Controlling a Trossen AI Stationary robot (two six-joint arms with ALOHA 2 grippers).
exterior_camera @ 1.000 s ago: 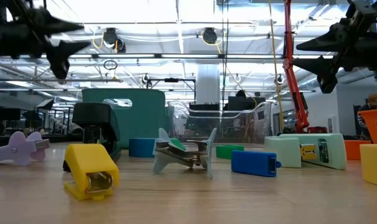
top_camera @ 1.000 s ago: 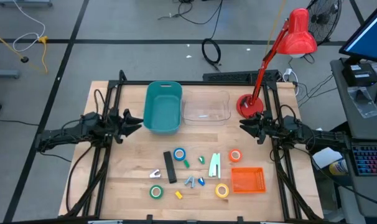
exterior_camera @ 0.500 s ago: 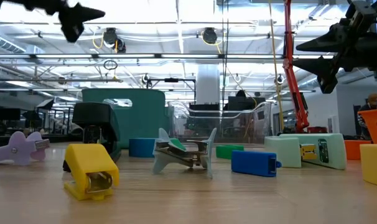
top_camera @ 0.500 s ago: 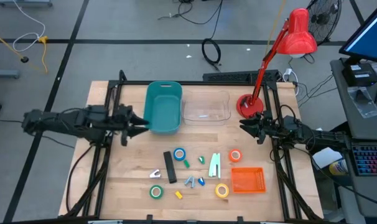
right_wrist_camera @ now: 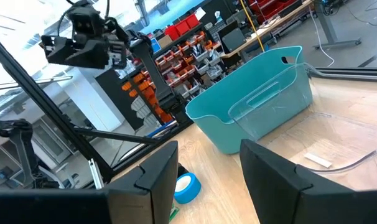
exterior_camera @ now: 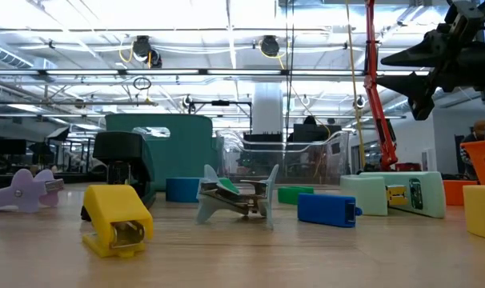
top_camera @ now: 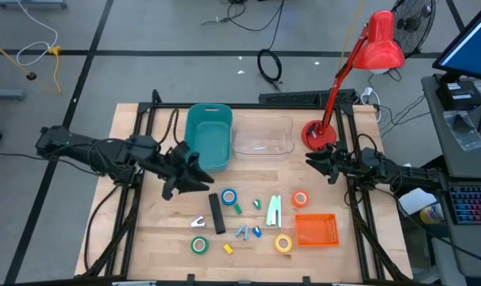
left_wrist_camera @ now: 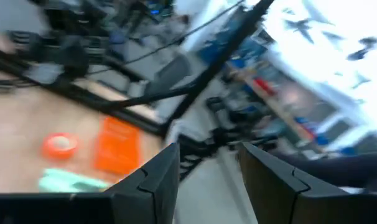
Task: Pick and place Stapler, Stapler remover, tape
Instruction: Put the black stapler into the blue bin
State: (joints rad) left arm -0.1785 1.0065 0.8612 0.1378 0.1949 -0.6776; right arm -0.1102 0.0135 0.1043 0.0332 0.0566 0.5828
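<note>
Bins, basket and lamp on the wooden table [top_camera: 145, 230]

The teal bin [top_camera: 208, 137] stands just past the left gripper [top_camera: 198, 175], on its far side. The clear bin [top_camera: 263, 137] touches the teal one and lies between that gripper and the right gripper [top_camera: 312, 163]. The red desk lamp [top_camera: 381, 41] has its round base just behind the right gripper. The orange basket [top_camera: 315, 230] sits on that gripper's near side, toward the table's front edge. A coil of black cable [top_camera: 270, 65] lies on the floor, well beyond both.

Left pincer [top_camera: 201, 181] and right pincer [top_camera: 313, 164] — both parted, empty
</note>
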